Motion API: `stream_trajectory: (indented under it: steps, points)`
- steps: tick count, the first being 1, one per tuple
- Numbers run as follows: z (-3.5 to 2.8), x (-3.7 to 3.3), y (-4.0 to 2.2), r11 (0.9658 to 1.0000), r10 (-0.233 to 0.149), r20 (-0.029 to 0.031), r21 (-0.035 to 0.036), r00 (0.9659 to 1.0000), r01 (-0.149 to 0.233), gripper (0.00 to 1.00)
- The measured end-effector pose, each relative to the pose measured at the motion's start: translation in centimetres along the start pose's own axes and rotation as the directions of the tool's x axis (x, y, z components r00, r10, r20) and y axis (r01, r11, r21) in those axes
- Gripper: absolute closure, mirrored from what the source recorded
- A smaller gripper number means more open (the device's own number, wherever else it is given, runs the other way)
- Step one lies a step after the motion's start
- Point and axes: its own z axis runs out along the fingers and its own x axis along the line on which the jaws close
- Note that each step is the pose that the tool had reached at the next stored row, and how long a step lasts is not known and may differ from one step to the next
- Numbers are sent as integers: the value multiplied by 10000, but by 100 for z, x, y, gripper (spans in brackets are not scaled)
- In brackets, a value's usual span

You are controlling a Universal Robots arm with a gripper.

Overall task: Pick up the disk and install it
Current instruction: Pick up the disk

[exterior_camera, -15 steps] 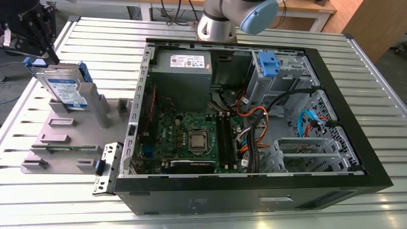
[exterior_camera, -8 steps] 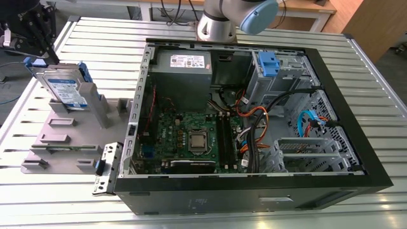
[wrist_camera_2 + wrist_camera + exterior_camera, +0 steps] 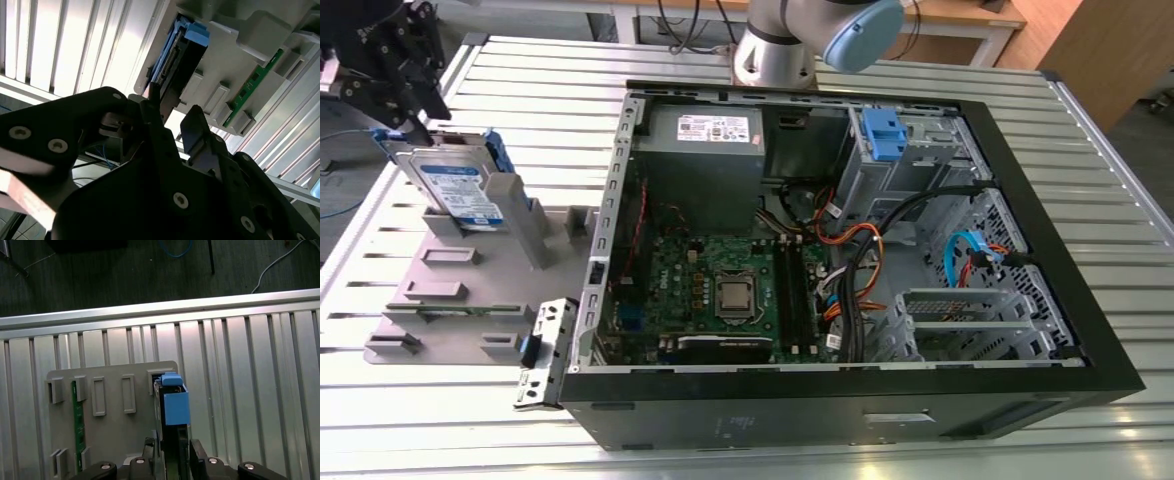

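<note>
The disk point(image 3: 458, 190) is a silver drive with a white-and-blue label and a blue carrier frame. It stands on edge in a slot of the grey holder point(image 3: 440, 300) at the exterior view's left. My black gripper point(image 3: 416, 132) hangs at the disk's top far corner. Both wrist views show the fingers either side of the disk's end point(image 3: 175, 405) point(image 3: 170, 65). The gripper point(image 3: 173, 447) point(image 3: 172, 112) is open, with light showing between the fingers. The disk rests in its slot.
The open computer case point(image 3: 1067, 300) lies to the exterior view's right, with a blue bracket point(image 3: 883, 135) in its drive cage, a grey power supply point(image 3: 707, 135) and loose cables. A green memory stick point(image 3: 77, 425) stands in the holder. A metal bracket point(image 3: 540, 350) leans by the case.
</note>
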Motion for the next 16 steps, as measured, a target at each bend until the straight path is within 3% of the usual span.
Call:
stream_trajectory:
  steps: [2, 5, 6, 9, 16]
  points:
    - [0, 0, 0, 10000, 0, 0, 0, 10000, 0, 53]
    - [-1, 0, 0, 10000, 0, 0, 0, 10000, 0, 47]
    - [-1, 0, 0, 10000, 0, 0, 0, 10000, 0, 41]
    - [18, 1, 2, 10000, -1, 1, 12, 10000, 1, 41]
    - [147, 10, 23, 10000, -2, 4, 34, 10000, 2, 41]
